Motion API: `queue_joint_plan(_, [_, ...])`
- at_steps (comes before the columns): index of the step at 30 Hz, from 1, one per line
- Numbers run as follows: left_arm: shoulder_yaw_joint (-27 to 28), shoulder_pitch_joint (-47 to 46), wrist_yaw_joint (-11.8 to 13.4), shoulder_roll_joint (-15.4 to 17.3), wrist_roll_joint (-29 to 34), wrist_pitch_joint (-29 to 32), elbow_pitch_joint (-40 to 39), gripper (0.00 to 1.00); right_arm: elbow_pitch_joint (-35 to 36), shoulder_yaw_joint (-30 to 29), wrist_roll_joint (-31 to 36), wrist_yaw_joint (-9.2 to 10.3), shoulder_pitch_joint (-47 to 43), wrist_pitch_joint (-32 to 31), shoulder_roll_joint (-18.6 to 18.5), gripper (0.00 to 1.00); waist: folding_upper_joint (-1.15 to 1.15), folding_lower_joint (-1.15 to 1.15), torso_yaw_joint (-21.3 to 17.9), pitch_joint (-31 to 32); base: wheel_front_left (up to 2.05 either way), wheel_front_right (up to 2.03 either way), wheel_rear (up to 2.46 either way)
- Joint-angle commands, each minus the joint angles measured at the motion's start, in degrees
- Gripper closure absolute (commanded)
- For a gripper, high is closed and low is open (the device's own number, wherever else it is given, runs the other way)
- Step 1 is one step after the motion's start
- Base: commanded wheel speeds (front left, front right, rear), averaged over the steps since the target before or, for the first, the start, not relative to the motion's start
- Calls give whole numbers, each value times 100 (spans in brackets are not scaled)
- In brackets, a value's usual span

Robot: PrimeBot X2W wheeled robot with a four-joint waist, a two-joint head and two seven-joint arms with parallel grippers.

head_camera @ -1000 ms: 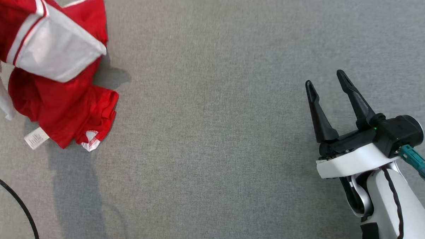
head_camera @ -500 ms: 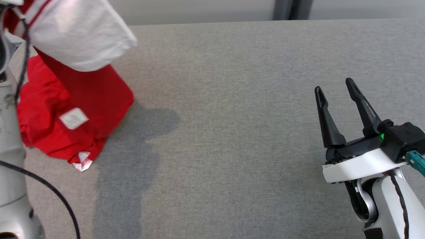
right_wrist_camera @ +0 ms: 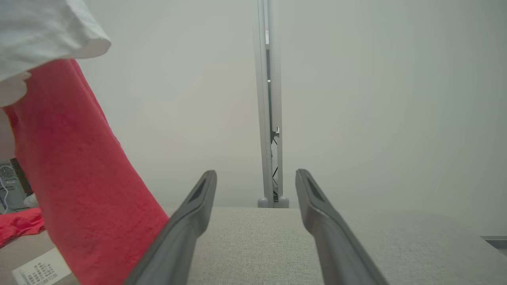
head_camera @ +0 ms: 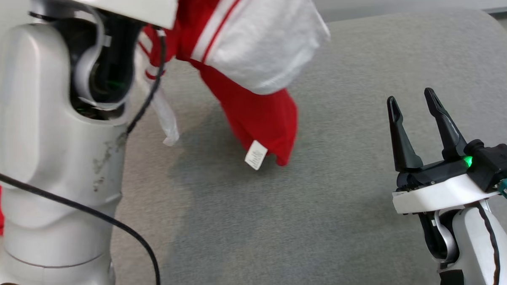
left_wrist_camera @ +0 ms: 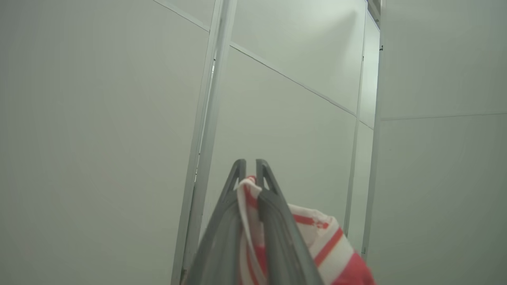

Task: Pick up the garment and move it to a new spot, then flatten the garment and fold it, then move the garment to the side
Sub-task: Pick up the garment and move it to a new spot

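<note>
Left gripper (left_wrist_camera: 249, 163) is pinched shut on a striped red-and-white fold of the garment (left_wrist_camera: 324, 241), the cloth squeezed between its two grey fingers at the bottom middle of the left wrist view. In the head view the soft knit jersey hangs from the upper middle of the frame. Its broad white panel is edged with red stripes, and its red body tapers to a point low over the grey felt-like worktop (head_camera: 344, 207). A small white care label (head_camera: 256, 155) dangles there. Right gripper (head_camera: 409, 95), lower right, stands wide and empty, well apart from the cloth.
</note>
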State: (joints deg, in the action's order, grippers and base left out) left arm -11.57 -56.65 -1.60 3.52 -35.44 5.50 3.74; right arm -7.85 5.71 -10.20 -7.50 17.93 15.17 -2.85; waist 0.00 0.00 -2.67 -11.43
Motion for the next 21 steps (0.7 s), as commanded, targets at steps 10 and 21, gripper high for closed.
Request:
queue_joint_plan(10, [-1255,-46,484,-49,-119,-398,281,100,200,-81,-262,2,179,15,-17,0,0,0,-1188,-536,0,0,0])
queue_joint_plan(21, [-2396,95,308,-48,126,-1072,2281,88,252,-122,-556,2,265,15,-16,0,0,0,-1693,-1029,0,0,0])
